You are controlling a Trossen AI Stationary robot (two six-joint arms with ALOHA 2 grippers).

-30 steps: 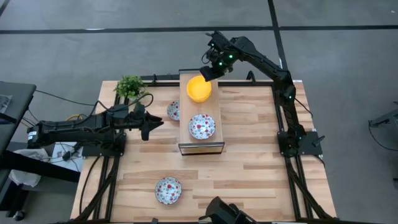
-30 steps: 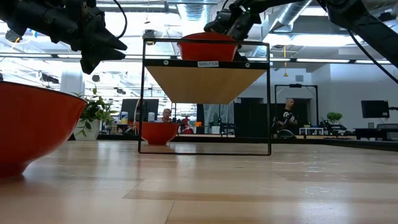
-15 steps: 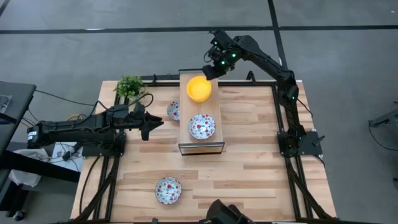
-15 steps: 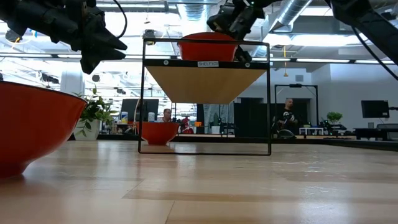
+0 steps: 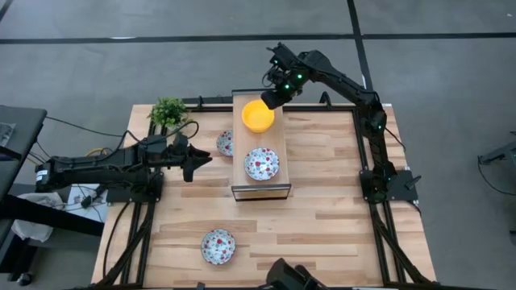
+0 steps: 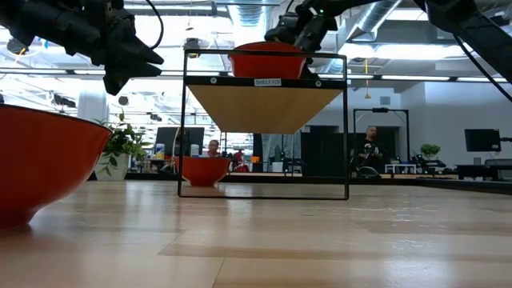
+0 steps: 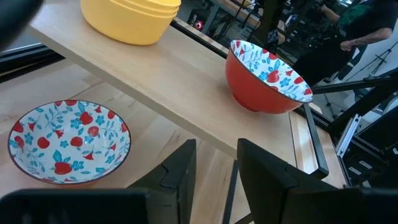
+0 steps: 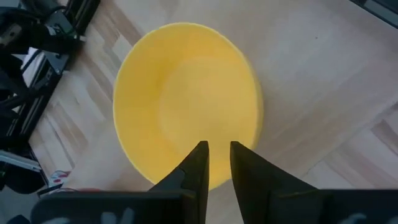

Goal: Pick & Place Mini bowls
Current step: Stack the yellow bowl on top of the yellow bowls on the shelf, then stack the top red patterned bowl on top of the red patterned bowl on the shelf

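A stack of yellow mini bowls (image 5: 258, 116) (image 8: 186, 99) stands at the far end of a raised wooden shelf (image 5: 242, 173). A floral bowl (image 5: 262, 163) (image 7: 267, 78) stands on the shelf nearer me. Another floral bowl (image 5: 225, 143) (image 7: 68, 140) rests on the table beside the shelf's left edge. A third (image 5: 218, 246) sits near the front edge. My right gripper (image 5: 275, 97) (image 8: 214, 158) hovers over the yellow stack's far right rim, pointing steeply down, with a narrow gap between its fingers. My left gripper (image 5: 201, 159) (image 7: 214, 168) waits open, left of the shelf.
A small green potted plant (image 5: 168, 111) stands at the table's far left corner. The shelf's black wire frame (image 6: 346, 120) rises around the board. Bare wood lies right of the shelf and across the table's near half.
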